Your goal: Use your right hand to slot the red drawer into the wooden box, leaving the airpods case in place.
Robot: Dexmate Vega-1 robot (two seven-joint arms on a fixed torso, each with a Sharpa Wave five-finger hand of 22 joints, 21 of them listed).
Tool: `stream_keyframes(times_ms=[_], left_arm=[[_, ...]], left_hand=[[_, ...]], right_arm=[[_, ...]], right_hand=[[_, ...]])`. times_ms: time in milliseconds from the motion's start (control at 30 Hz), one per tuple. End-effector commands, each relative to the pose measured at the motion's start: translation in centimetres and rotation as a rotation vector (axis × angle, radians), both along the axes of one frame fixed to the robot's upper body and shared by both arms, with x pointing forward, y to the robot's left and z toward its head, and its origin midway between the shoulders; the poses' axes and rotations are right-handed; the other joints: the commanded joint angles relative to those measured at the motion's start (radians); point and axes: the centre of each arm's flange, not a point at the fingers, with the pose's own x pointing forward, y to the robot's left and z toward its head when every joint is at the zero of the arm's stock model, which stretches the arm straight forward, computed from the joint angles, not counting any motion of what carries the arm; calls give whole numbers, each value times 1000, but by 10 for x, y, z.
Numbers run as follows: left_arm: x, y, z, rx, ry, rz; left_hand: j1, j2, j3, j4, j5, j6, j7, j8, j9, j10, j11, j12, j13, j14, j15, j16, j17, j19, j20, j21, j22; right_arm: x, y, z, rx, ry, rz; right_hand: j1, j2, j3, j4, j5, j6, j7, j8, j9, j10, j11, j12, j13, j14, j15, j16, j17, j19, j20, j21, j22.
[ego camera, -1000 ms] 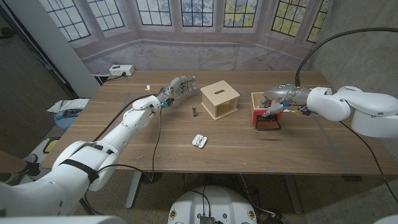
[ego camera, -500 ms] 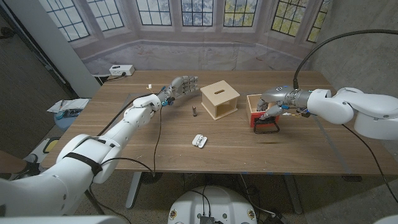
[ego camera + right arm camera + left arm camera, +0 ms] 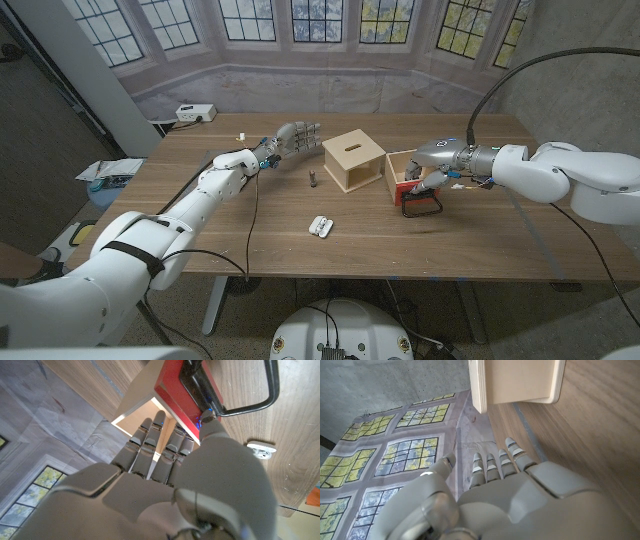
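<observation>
Beside the wooden box [image 3: 354, 160], our right hand [image 3: 428, 176] grips the red drawer [image 3: 412, 190], now moved closer; insertion remains.

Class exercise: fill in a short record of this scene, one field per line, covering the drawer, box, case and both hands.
drawer: red drawer held above the table, right of the wooden box, not yet inside
case: airpods case nearer the front edge, untouched
right hand: right hand grips the drawer
left hand: left hand open, left of the box
</observation>
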Motion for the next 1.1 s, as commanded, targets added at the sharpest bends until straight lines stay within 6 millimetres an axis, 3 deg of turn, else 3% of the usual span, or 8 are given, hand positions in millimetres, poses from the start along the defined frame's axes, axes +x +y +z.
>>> stream_keyframes(times_ms=[33,1100], left_arm=[[-4,-3,-1,21,19,-26],[-5,-28,3,82,30,-106]], left_hand=[[-12,-1,2,5,2,-4,-1,0,3,12,3,1,2,10,-1,3,2,4,7,-3,5],[-22,-2,5,9,2,-6,2,0,2,17,6,1,2,15,-1,2,0,6,9,-3,5]], right_arm=[[-3,10,-2,-44,-18,93],[12,14,-12,-93,82,230]], right_hand=[[13,12,-2,0,6,63,-55,6,2,38,-30,2,5,13,-157,-3,2,8,-75,-2,4],[20,13,-8,2,6,62,-57,0,2,41,-29,-3,9,26,-156,-6,3,11,-77,-3,4]])
